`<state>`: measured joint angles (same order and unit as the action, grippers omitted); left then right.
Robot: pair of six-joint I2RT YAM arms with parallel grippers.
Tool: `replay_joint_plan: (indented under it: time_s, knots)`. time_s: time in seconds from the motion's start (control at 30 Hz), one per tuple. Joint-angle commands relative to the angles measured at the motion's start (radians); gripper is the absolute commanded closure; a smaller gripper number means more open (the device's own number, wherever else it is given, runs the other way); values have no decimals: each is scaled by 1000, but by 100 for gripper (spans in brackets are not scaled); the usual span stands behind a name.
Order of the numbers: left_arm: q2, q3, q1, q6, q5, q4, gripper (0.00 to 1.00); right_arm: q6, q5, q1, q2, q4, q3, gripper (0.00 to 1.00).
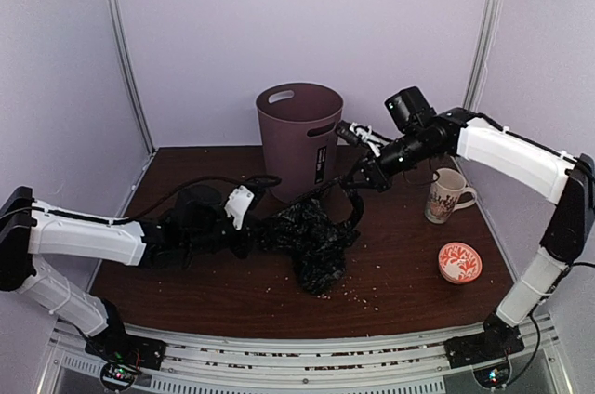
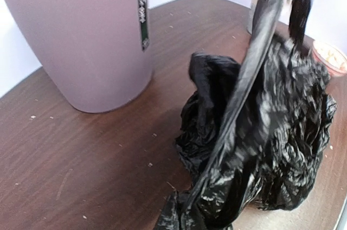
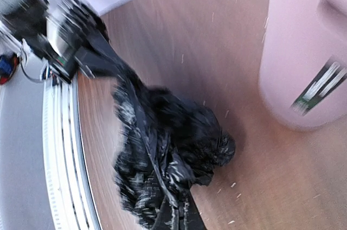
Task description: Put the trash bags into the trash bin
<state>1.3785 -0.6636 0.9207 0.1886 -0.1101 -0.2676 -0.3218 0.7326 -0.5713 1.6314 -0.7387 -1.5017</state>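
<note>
The mauve-brown trash bin (image 1: 299, 138) stands upright at the back centre of the table. A crumpled black trash bag (image 1: 311, 241) lies in front of it, stretched between both grippers. My left gripper (image 1: 251, 231) is shut on the bag's left end. My right gripper (image 1: 356, 191) is shut on a strand of the bag and holds it up beside the bin's right side. In the left wrist view the bag (image 2: 271, 132) fills the jaws, with the bin (image 2: 81, 34) behind it. In the right wrist view the bag (image 3: 173, 138) hangs from the jaws near the bin (image 3: 303, 45). My fingers are hidden in the left wrist view.
A patterned cream mug (image 1: 446, 195) stands right of the bin. A small red-and-white dish (image 1: 459, 262) sits nearer the front right. Crumbs are scattered on the brown table (image 1: 186, 273). Pale lilac walls enclose the back and sides.
</note>
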Motion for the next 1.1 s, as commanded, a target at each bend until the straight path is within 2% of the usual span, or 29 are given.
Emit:
replay_joint_plan:
  time_s: [0.0,0.03,0.07,0.13,0.23,0.27,0.4,0.57,0.67,0.77,0.87,0.93,0.97,1.07]
  knots:
    - [-53,-51,-7,31,-85,45,92,65,-102,1,-177,74,-56,100]
    - [-78,-52,-1,35,-69,38,74,90,-124,1,-223,122,-22,100]
    - [-113,-43,16,35,-72,16,61,108,-144,2,-271,160,13,100]
    - [-192,10,65,17,-116,-56,41,112,-160,2,-305,182,54,100]
    - [-296,130,87,32,-93,-149,24,115,-165,8,-307,158,47,100]
    - [-316,164,87,42,-81,-175,21,118,-161,10,-308,158,44,100]
    - [-298,285,87,103,-47,-309,22,138,-137,13,-299,179,26,100]
    - [-71,442,87,179,56,-764,28,151,-87,12,-226,161,-50,100]
    - [135,431,89,214,118,-958,32,177,-64,11,-172,131,-139,100]
    - [264,389,90,239,189,-1092,33,192,-8,11,-136,86,-245,100]
    - [334,366,92,254,212,-1195,33,179,81,13,-161,101,-214,100]
    - [346,347,95,251,206,-1199,33,159,144,33,-185,95,-181,100]
    - [344,342,98,250,193,-1191,33,241,139,85,-205,178,-114,100]
    - [328,337,106,258,146,-1164,32,640,109,419,-189,618,226,100]
